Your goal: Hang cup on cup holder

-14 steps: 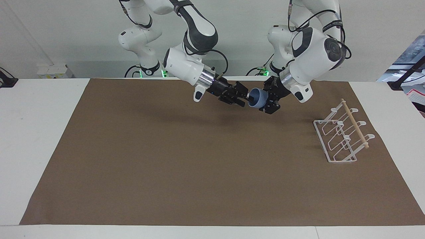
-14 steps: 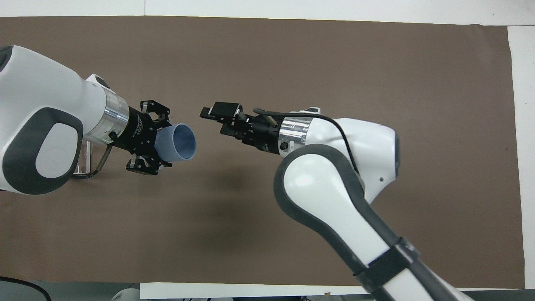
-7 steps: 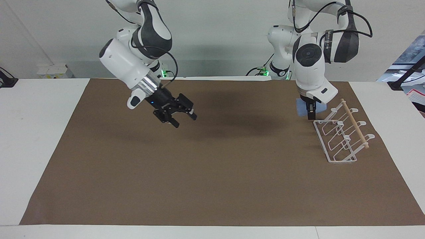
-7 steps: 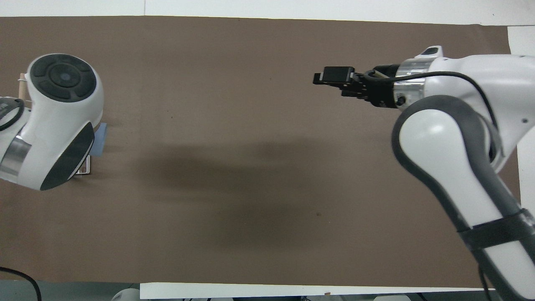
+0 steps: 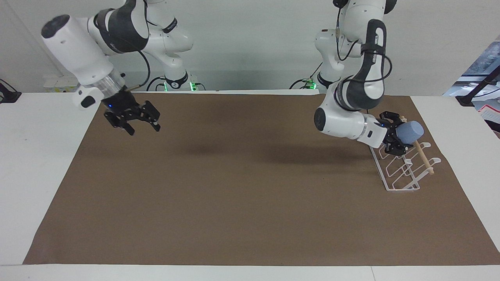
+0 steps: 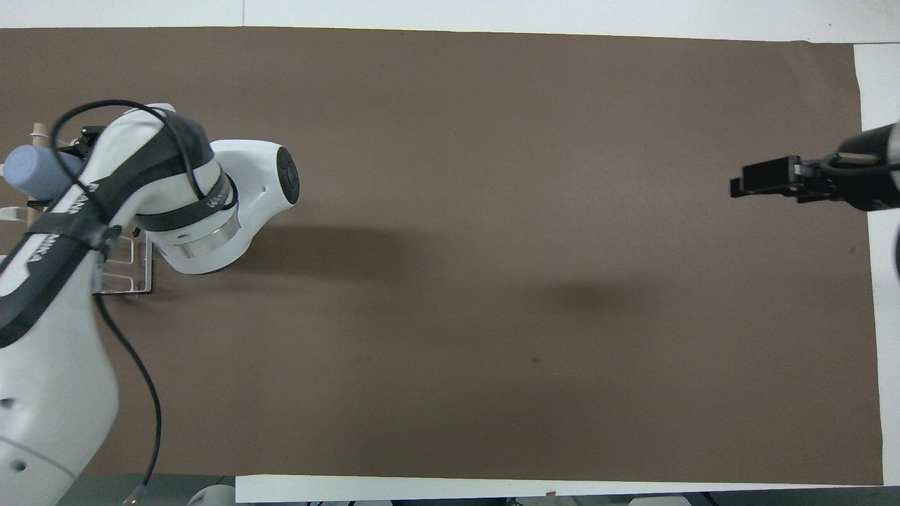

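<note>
The light-blue cup [image 5: 411,131] lies on its side in my left gripper [image 5: 399,134], which is shut on it. The cup's closed base points toward the left arm's end of the table. It is at the top of the white wire cup holder [image 5: 402,171], by the half of its wooden dowel [image 5: 424,158] farther from the robots; I cannot tell whether they touch. In the overhead view the cup [image 6: 35,172] shows beside the left arm, which hides most of the cup holder [image 6: 130,274]. My right gripper [image 5: 134,121] is open and empty over the mat's right-arm end, and it also shows in the overhead view [image 6: 763,177].
A brown mat [image 5: 242,195] covers most of the white table [image 5: 39,156]. The cup holder stands near the mat's edge at the left arm's end.
The left arm has swung the cup from beside the cup holder up to its top and turned it sideways. The right gripper has drawn back toward the right arm's end of the table.
</note>
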Available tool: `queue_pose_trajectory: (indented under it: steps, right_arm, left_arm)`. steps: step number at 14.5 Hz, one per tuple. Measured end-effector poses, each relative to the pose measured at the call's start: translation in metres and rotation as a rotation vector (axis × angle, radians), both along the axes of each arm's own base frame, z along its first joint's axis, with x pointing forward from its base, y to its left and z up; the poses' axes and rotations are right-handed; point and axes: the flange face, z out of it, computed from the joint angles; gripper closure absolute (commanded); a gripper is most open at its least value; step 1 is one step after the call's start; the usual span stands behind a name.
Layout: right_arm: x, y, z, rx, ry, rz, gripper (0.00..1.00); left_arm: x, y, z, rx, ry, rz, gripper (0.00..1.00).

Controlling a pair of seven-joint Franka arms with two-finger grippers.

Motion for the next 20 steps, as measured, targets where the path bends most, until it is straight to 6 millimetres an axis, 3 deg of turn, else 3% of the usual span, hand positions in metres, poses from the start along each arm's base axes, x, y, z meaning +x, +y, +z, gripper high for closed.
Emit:
queue_pose_trajectory:
  steps: [2, 3, 7, 8, 10, 11, 14, 16, 17, 20]
  right_arm:
    - [-0.023, -0.017, 0.033, -0.054, 0.065, -0.003, 0.0]
    - [-0.028, -0.021, 0.039, -0.087, 0.078, -0.003, 0.0]
    - [-0.028, -0.017, 0.033, -0.177, 0.127, 0.055, 0.0]
    - [-0.028, -0.014, 0.032, -0.18, 0.13, 0.063, 0.0]
    - [-0.024, -0.01, 0.026, -0.181, 0.142, 0.07, 0.0]
    - [-0.02, -0.01, 0.02, -0.182, 0.152, 0.071, 0.0]
    - [-0.006, -0.012, 0.013, -0.183, 0.183, 0.068, 0.0]
    - [-0.002, -0.012, 0.016, -0.184, 0.187, 0.068, 0.0]
    - [-0.002, -0.013, 0.021, -0.185, 0.177, 0.066, 0.0]
    - [-0.011, -0.018, 0.036, -0.184, 0.162, 0.054, 0.0]
  left_arm:
    - [0.012, 0.001, -0.021, 0.102, -0.037, -0.011, 1.0]
    - [0.017, 0.003, -0.027, 0.131, -0.059, -0.013, 1.0]
    - [0.032, 0.01, -0.045, 0.155, -0.107, -0.003, 1.0]
    - [0.037, 0.014, -0.05, 0.161, -0.114, 0.003, 0.91]
    - [0.042, 0.024, -0.062, 0.17, -0.11, 0.017, 0.08]
    - [0.043, 0.027, -0.068, 0.171, -0.102, 0.02, 0.0]
    - [0.045, 0.032, -0.077, 0.157, -0.088, 0.022, 0.0]
    - [0.045, 0.031, -0.072, 0.114, -0.098, 0.058, 0.0]
    - [0.045, 0.028, -0.062, 0.075, -0.118, 0.086, 0.0]
    - [0.048, 0.024, -0.005, 0.001, -0.166, 0.119, 0.0]
